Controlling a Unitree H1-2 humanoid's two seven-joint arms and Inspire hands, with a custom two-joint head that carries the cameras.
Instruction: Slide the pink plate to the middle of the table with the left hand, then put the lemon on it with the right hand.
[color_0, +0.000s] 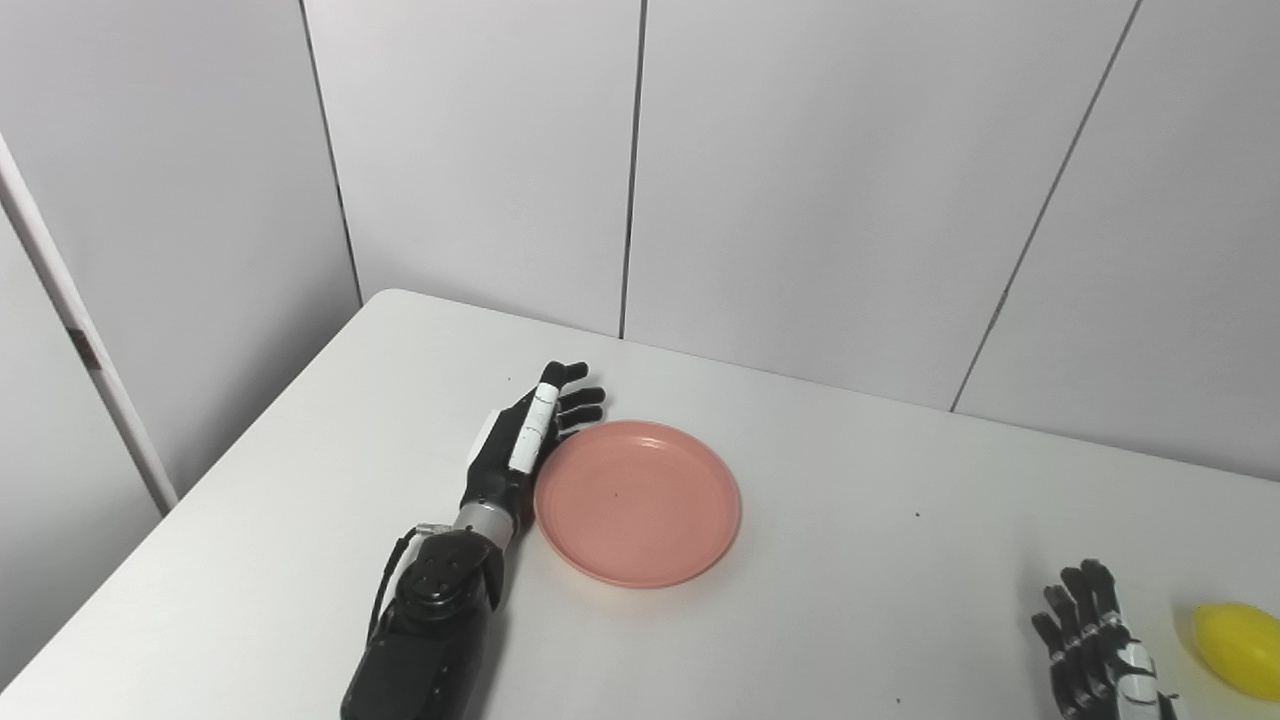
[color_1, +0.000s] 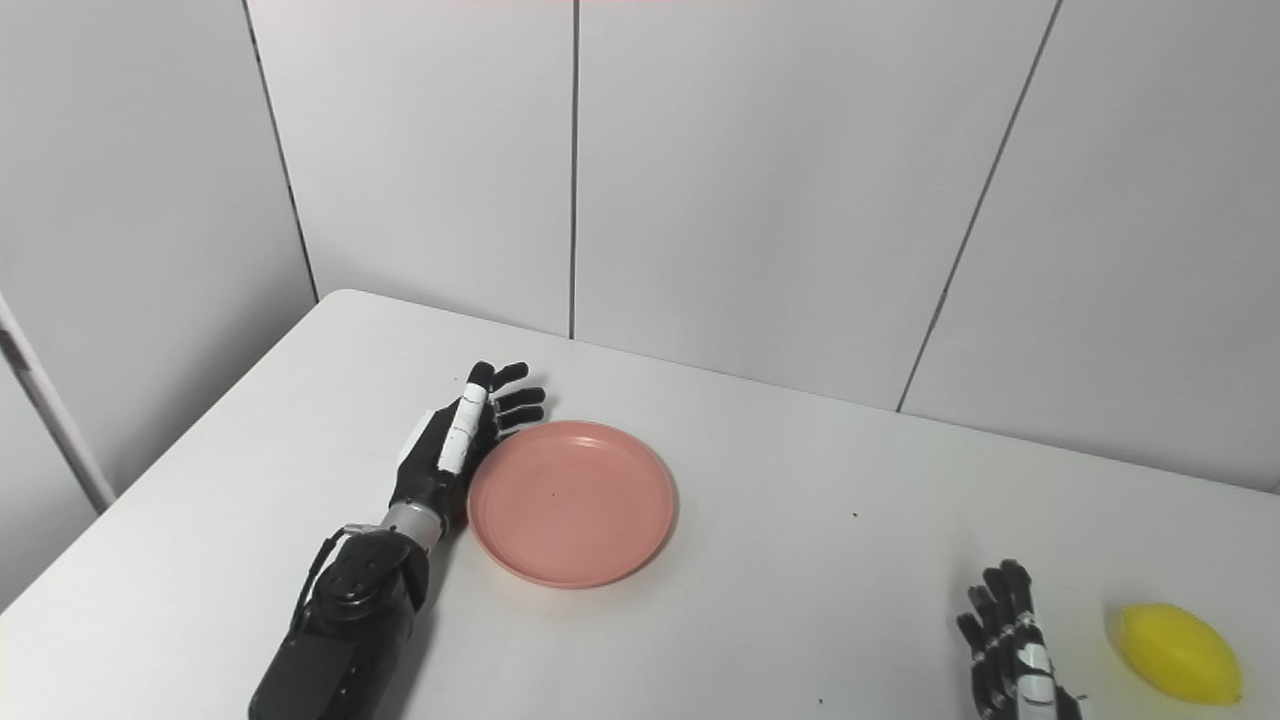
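The pink plate (color_0: 637, 501) lies flat on the white table, left of its middle, and is empty. My left hand (color_0: 522, 435) is open, fingers stretched out, its edge resting against the plate's left rim. The yellow lemon (color_1: 1180, 653) lies on the table near the front right corner. My right hand (color_1: 1010, 645) is open with fingers apart, resting on the table just left of the lemon and not touching it; its lower part is cut off by the picture's edge.
The white table (color_0: 850, 600) runs back to grey wall panels (color_0: 800, 200). Its left edge (color_0: 200, 480) drops off beside a white post (color_0: 90, 370). Bare tabletop lies between the plate and the right hand.
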